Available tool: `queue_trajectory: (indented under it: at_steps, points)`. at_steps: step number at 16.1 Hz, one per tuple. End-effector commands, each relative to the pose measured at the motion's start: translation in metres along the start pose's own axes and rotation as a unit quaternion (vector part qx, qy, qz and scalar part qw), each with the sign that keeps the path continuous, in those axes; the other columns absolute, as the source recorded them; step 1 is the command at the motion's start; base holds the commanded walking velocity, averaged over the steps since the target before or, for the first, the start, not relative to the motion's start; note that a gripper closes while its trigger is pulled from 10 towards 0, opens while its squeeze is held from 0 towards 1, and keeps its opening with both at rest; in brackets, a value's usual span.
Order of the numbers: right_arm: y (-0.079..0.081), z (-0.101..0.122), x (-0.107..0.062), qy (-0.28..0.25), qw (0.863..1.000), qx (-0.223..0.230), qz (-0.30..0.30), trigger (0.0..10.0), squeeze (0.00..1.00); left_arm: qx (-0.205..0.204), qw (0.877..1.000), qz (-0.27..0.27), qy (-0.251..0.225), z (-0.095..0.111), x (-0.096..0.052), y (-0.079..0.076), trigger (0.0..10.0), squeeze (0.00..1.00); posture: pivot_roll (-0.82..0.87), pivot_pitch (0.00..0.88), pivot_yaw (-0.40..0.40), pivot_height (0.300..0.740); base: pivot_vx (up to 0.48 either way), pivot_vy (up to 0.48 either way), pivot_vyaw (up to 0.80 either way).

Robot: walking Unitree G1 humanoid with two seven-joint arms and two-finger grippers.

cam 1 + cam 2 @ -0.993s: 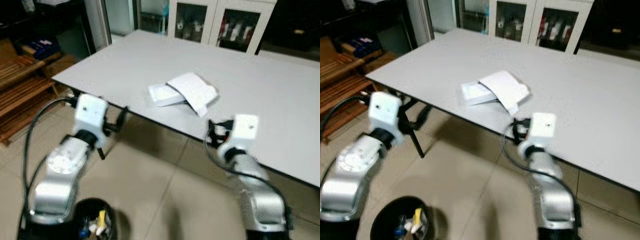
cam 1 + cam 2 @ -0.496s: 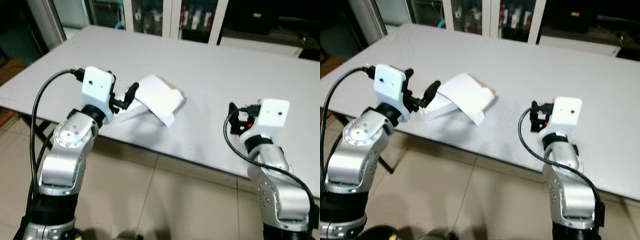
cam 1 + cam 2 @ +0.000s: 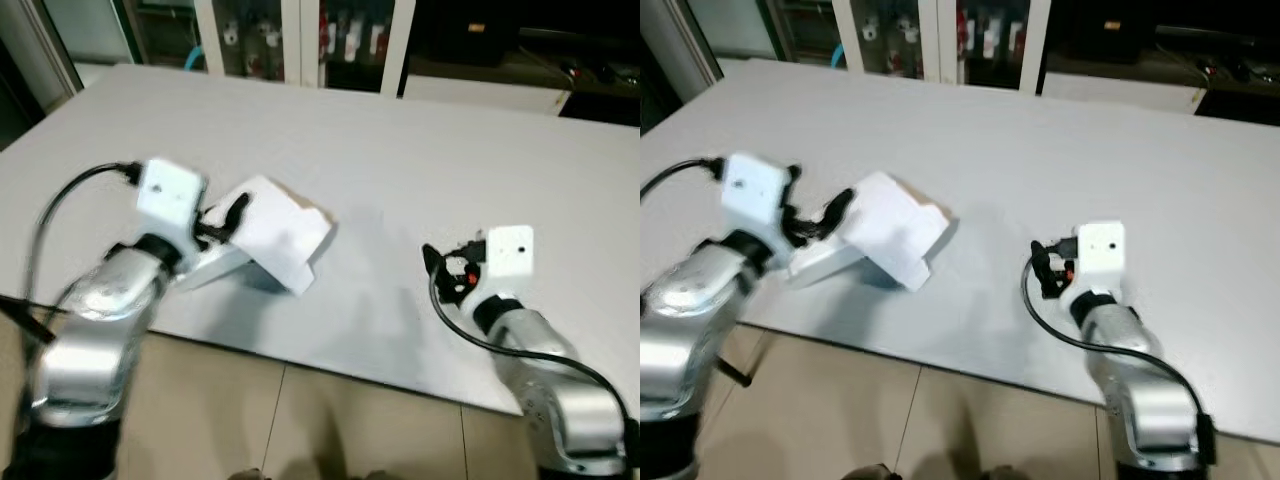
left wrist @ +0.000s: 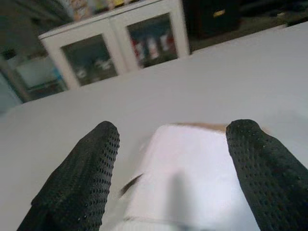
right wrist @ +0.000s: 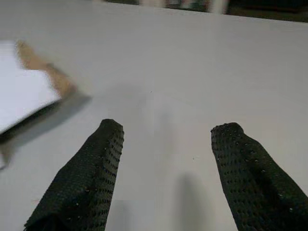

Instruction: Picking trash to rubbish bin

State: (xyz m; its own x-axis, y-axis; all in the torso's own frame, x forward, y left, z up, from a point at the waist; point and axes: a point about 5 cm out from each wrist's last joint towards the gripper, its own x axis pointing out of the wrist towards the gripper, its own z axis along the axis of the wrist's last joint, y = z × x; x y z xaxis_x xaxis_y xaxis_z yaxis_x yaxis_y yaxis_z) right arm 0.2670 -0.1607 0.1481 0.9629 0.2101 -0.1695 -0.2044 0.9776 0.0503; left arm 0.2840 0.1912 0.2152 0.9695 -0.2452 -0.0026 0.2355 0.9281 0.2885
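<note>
A wide pale grey surface (image 3: 420, 150) takes most of the room in front of the robot, with white glass-door cabinets (image 3: 300, 40) behind its far edge and a tiled floor (image 3: 300, 420) below its near edge.

The left gripper (image 4: 168, 163) has its jaws spread wide, and the white box (image 4: 192, 178) lies below and just ahead of them; the fingers (image 4: 82, 183) do not touch it. The box, a piece of trash with a separate torn piece of white cardboard, brown at its edge, lying on top, rests on the surface near its front edge.

The right gripper (image 5: 168, 168) also has its jaws spread, with only bare surface between them. The box is well apart from these jaws, off to their left side.
</note>
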Motion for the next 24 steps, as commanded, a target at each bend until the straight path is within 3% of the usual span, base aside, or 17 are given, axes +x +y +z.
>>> queue_trajectory:
  at_steps: [1,2,3,5,9,11,13,14,15,16,20,21,22,24]
  points:
    - [0.007,-0.002,-0.002,0.003,0.999,0.014,0.038,10.0,0.0,-0.017,0.999,0.019,0.027,-0.007,-0.009,0.011,10.0,0.07,0.04,0.08,-0.036,0.74,0.0,0.0,0.0]
    - [0.007,-0.002,-0.003,0.005,0.999,0.017,0.044,10.0,0.0,-0.027,0.999,0.023,0.035,-0.008,-0.012,0.015,10.0,0.07,0.04,0.08,-0.036,0.74,0.0,0.0,0.0]
    - [0.004,-0.003,-0.002,0.01,0.998,0.011,0.059,10.0,0.0,-0.042,0.996,0.033,0.066,-0.015,-0.019,0.026,10.0,1.0,0.06,0.077,-0.055,0.74,0.0,0.0,0.0]
    - [0.012,-0.003,0.0,0.015,0.995,0.007,0.103,10.0,0.0,-0.061,0.99,0.06,0.113,-0.031,-0.02,0.04,10.0,1.0,0.06,0.079,-0.062,0.74,0.0,0.0,0.0]
    - [0.032,-0.003,-0.008,0.019,0.978,-0.009,0.207,10.0,0.0,-0.124,0.979,0.063,0.147,-0.057,-0.01,0.05,10.0,1.0,0.06,0.084,-0.072,0.74,0.0,0.0,0.0]
    - [0.033,-0.004,-0.009,0.021,0.976,-0.013,0.215,10.0,0.0,-0.168,0.975,0.041,0.139,-0.068,-0.001,0.049,10.0,1.0,0.05,0.091,-0.077,0.74,0.0,0.0,0.0]
    - [0.033,-0.004,-0.009,0.021,0.976,-0.012,0.214,10.0,0.0,-0.177,0.975,0.026,0.135,-0.072,0.006,0.05,10.0,1.0,0.05,0.095,-0.075,0.74,0.0,0.0,0.0]
    - [0.034,-0.005,-0.009,0.022,0.977,-0.011,0.214,10.0,0.0,-0.176,0.975,0.02,0.134,-0.073,0.008,0.051,10.0,0.72,0.05,0.095,-0.075,0.74,0.0,0.0,0.0]
    - [0.034,-0.007,-0.01,0.024,0.977,-0.01,0.213,10.0,0.0,-0.183,0.974,0.007,0.133,-0.074,0.012,0.05,10.0,0.15,0.04,0.096,-0.073,0.74,0.0,0.0,0.0]
    - [0.036,-0.011,-0.011,0.03,0.976,-0.016,0.217,10.0,0.0,-0.168,0.974,-0.011,0.149,-0.079,0.018,0.048,10.0,0.0,0.04,0.096,-0.073,0.74,0.0,0.0,0.0]
    - [0.037,-0.011,-0.013,0.029,0.977,-0.017,0.212,10.0,0.0,-0.127,0.969,-0.021,0.212,-0.095,0.02,0.048,10.0,0.0,0.03,0.101,-0.056,0.74,0.0,0.0,0.0]
    - [0.037,-0.011,-0.014,0.029,0.977,-0.017,0.21,10.0,0.0,-0.101,0.967,-0.007,0.233,-0.098,0.019,0.051,5.6,0.0,0.03,0.103,-0.053,0.74,0.0,0.0,0.0]
    - [0.037,-0.012,-0.015,0.029,0.977,-0.017,0.21,10.0,0.0,-0.093,0.966,0.003,0.241,-0.102,0.02,0.053,0.0,0.0,0.03,0.103,-0.054,0.74,0.0,0.0,0.0]
    - [0.036,-0.012,-0.015,0.03,0.977,-0.018,0.209,10.0,0.0,-0.098,0.968,0.005,0.231,-0.101,0.023,0.056,0.0,0.0,0.03,0.105,-0.054,0.74,0.0,0.0,0.0]
